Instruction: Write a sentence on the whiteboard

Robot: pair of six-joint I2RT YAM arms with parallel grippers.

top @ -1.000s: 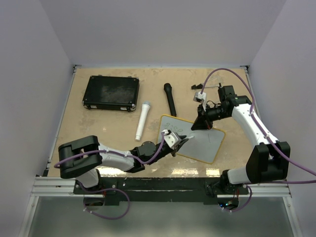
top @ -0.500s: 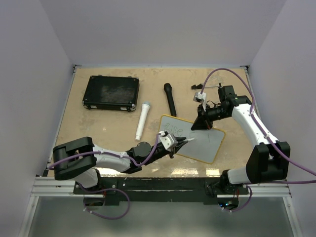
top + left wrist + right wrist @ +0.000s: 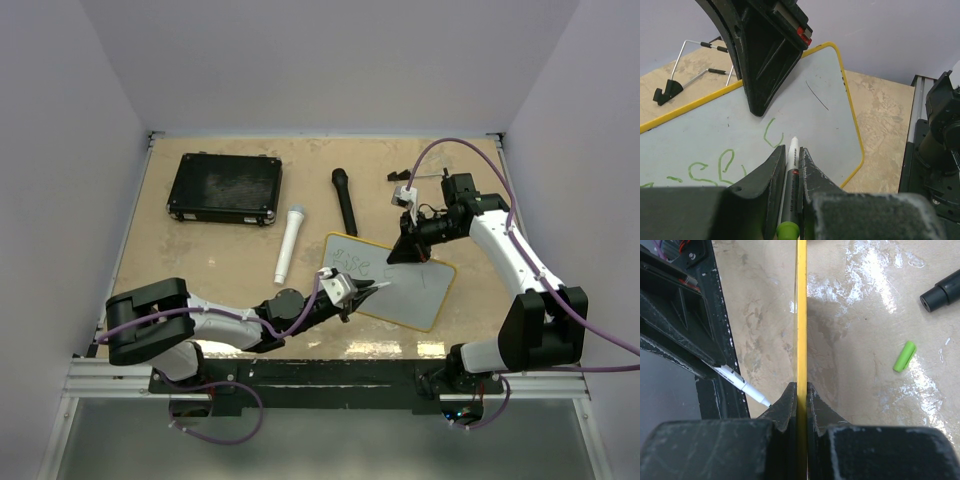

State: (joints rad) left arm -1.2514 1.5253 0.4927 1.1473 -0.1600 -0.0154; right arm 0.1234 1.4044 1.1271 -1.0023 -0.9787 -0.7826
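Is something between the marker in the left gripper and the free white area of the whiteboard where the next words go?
Nothing visible under the marker tip: it is at the whiteboard beside the green writing. The right gripper, shut on the far rim, covers a little board just beyond the nearest letter.

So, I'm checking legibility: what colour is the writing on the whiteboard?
The sentence is green; the left wrist view shows it best.

Black case, white microphone, black microphone, loose green cap.
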